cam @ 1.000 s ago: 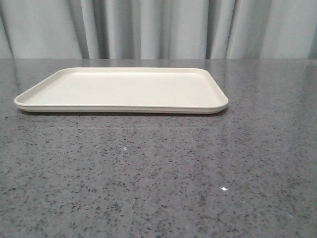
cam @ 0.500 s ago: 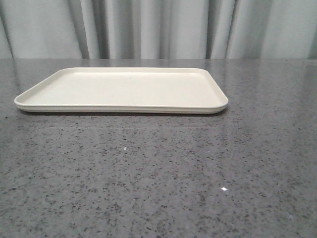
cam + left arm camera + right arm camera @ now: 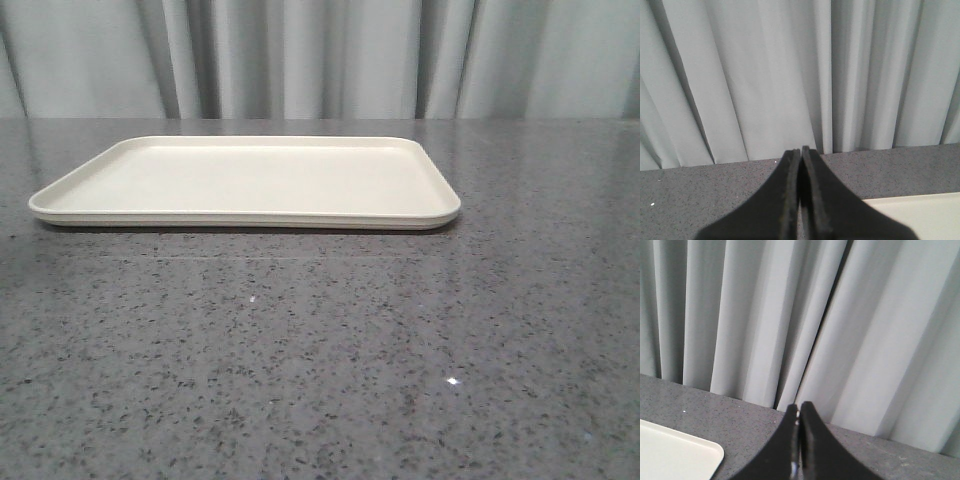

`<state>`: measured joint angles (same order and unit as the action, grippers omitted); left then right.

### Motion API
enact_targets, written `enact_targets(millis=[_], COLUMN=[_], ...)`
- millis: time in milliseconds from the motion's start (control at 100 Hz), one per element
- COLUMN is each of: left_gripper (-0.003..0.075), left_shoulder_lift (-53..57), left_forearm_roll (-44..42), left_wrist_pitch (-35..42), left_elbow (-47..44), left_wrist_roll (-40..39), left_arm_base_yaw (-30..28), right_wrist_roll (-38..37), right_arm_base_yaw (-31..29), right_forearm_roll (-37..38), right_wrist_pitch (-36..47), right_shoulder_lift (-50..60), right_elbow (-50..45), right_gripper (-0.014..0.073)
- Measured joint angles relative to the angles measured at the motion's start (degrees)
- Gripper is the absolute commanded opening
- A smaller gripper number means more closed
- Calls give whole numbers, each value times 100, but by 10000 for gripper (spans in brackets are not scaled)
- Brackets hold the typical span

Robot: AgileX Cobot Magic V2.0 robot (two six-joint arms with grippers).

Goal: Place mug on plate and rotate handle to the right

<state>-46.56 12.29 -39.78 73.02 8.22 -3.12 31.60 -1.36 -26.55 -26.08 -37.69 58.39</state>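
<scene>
The plate (image 3: 250, 180) is a cream-white rectangular tray lying flat at the back middle of the grey speckled table, with nothing on it. A corner of it also shows in the left wrist view (image 3: 925, 215) and in the right wrist view (image 3: 675, 455). The mug and its handle are out of view in every frame. My left gripper (image 3: 800, 151) is shut and empty, held above the table beside the plate. My right gripper (image 3: 799, 407) is shut and empty, above the table on the plate's other side. Neither gripper shows in the front view.
A pale grey pleated curtain (image 3: 320, 55) hangs along the table's far edge. The grey speckled tabletop (image 3: 320, 360) stretches in front of the plate.
</scene>
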Motion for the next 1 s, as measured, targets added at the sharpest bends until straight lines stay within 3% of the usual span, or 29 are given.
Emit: enact_targets(millis=[780, 1000], left_gripper=[-15, 101], left_shoulder_lift=[-614, -712], left_forearm_roll=[22, 48], left_wrist_pitch=[-668, -845], left_elbow=[358, 569], left_wrist_roll=[-359, -362], left_arm_base_yaw=[0, 0], right_wrist_roll=[13, 13], right_arm_base_yaw=[0, 0], right_forearm_roll=[12, 15], right_wrist_pitch=[0, 0], right_shoulder_lift=[0, 0], right_elbow=[0, 0], right_gripper=[-58, -58])
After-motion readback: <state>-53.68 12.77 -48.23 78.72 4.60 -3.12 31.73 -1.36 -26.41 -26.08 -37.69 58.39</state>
